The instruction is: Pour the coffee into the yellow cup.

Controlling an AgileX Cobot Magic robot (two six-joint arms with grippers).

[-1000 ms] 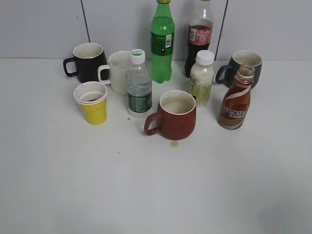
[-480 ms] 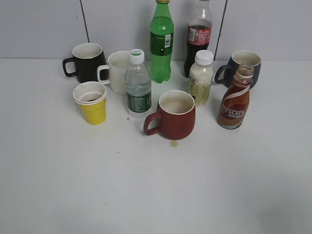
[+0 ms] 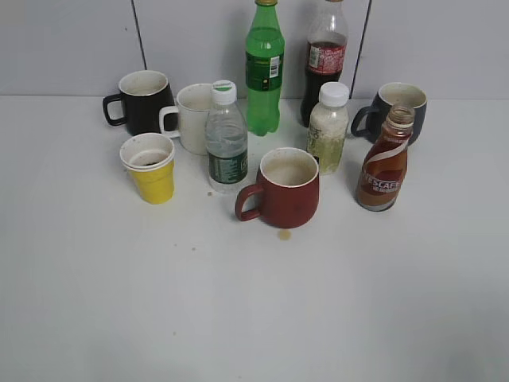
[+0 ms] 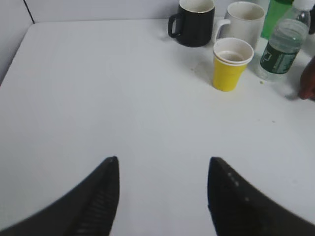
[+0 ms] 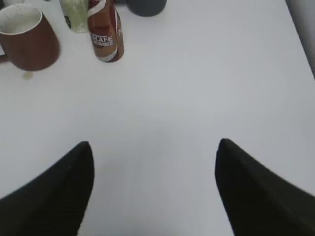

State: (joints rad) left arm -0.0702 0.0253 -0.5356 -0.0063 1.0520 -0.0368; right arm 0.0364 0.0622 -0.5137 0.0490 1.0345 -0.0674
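The brown Nescafe coffee bottle [image 3: 384, 163], uncapped, stands upright at the right of the table; it also shows in the right wrist view [image 5: 105, 32]. The yellow cup [image 3: 150, 169], white inside, stands upright at the left; it also shows in the left wrist view [image 4: 230, 65]. My left gripper [image 4: 162, 164] is open and empty over bare table, well short of the cup. My right gripper [image 5: 153, 147] is open and empty over bare table, well short of the bottle. Neither gripper shows in the exterior view.
A red mug [image 3: 285, 189] stands in the middle with a small brown spill [image 3: 284, 234] in front. Behind are a water bottle [image 3: 227, 142], white mug [image 3: 191, 118], black mug [image 3: 143, 102], green bottle [image 3: 264, 68], cola bottle [image 3: 325, 60], a white-capped bottle [image 3: 328, 127] and a dark grey mug [image 3: 398, 107].
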